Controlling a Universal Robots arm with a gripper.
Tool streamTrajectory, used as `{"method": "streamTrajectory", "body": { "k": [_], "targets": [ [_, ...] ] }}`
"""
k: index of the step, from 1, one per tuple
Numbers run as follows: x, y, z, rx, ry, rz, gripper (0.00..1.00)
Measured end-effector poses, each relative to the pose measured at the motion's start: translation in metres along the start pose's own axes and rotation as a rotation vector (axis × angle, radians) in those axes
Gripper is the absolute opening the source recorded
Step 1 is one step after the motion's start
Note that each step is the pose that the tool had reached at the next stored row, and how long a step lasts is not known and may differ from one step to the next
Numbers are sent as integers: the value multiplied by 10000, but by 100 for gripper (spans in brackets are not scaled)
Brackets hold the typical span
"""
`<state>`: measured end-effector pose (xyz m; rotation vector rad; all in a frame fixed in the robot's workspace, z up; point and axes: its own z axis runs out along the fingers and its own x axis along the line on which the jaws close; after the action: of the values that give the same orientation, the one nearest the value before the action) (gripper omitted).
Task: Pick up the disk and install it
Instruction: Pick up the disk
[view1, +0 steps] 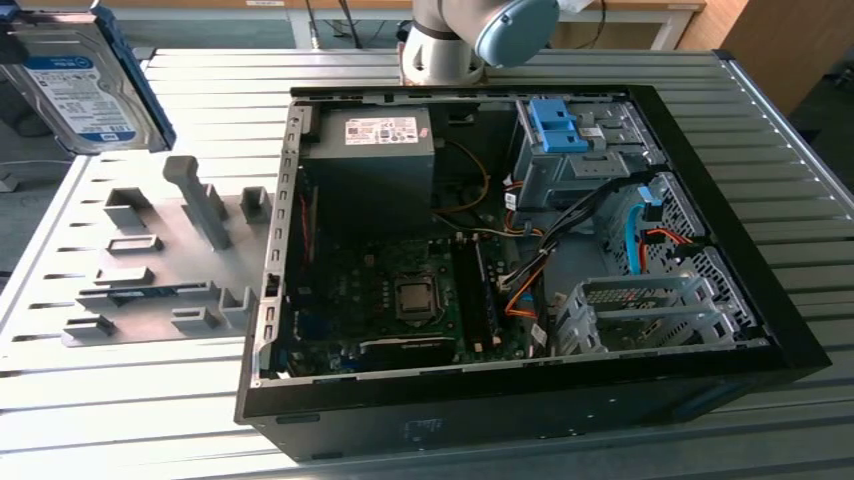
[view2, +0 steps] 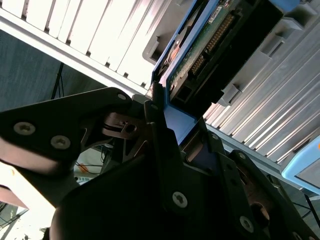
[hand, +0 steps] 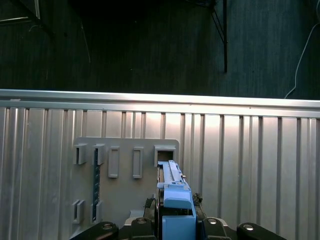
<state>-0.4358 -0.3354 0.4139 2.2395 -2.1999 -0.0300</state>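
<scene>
second wrist view shows the gripper (view2: 180, 127) clamped on the disk (view2: 200, 52) by its blue caddy.

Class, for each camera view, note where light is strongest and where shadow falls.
Exterior view: glare on the ribbed metal table; open black computer case dim inside. Second wrist view: table washed out; black end effector, holding the blue-framed silver disk, underlit. First wrist view: bright band at table edge, dark floor beyond.
</scene>
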Motion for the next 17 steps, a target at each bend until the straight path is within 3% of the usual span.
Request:
{"method": "streamTrajectory", "body": {
  "k": [17],
  "targets": [
    [-1,1,-79,1,0,0,37]
  ]
}}
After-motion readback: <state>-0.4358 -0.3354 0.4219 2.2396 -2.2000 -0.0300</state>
